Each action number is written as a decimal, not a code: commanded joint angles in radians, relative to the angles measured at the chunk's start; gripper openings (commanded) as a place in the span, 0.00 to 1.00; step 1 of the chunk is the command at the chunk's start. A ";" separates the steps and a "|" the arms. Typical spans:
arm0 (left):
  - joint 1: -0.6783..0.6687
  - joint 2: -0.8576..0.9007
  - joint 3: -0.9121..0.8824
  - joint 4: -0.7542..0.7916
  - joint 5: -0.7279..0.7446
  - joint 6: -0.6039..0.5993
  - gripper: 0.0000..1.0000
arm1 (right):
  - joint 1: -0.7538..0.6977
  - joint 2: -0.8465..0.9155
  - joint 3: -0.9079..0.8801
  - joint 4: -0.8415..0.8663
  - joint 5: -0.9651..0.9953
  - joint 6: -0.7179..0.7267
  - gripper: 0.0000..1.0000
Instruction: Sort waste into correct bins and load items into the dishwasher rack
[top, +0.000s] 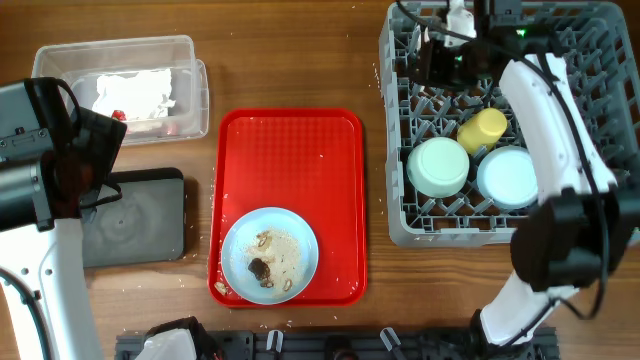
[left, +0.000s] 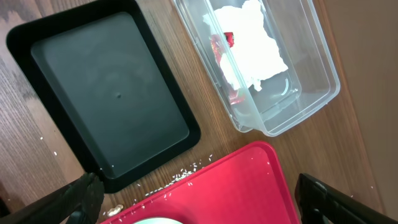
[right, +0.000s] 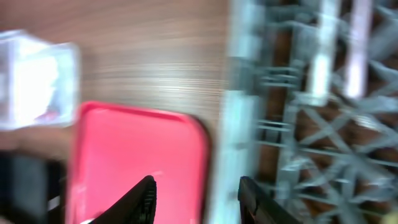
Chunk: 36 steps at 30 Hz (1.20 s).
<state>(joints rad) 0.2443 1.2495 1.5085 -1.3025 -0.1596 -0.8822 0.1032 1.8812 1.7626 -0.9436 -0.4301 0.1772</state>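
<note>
The crumpled white wrapper with red marks (top: 135, 95) lies in the clear tub (top: 190, 60), and it also shows in the left wrist view (left: 249, 46). The black tray (top: 135, 215) is bare inside. The light blue plate (top: 300, 235) sits on the red tray and holds rice crumbs and brown scraps (top: 265, 268). The grey dishwasher rack (top: 395, 150) holds the yellow cup (top: 482, 128), the mint green bowl (top: 438, 166) and the light blue bowl (top: 507, 177). My left gripper (left: 199, 208) is open and empty above the black tray. My right gripper (right: 198, 198) is open and empty over the rack's left edge; that view is blurred.
The flat red tray (top: 290, 150) lies between the bins and the rack. Loose rice crumbs (left: 186, 171) lie on the wood between the black tray and the red tray. A white utensil-like piece (top: 458, 15) stands at the rack's far edge. My right arm (top: 545, 120) crosses over the rack.
</note>
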 joint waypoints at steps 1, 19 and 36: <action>0.005 -0.006 0.003 0.000 -0.013 -0.016 1.00 | 0.074 -0.115 -0.002 -0.022 -0.082 0.016 0.46; 0.005 -0.006 0.003 0.000 -0.013 -0.016 1.00 | 0.241 -0.154 -0.002 -0.056 -0.018 0.084 0.41; 0.005 -0.006 0.003 0.000 -0.013 -0.016 1.00 | 0.423 -0.176 -0.002 -0.075 -0.064 0.096 0.41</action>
<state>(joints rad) 0.2443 1.2499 1.5085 -1.3025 -0.1596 -0.8818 0.4576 1.7390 1.7618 -1.0103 -0.4709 0.2649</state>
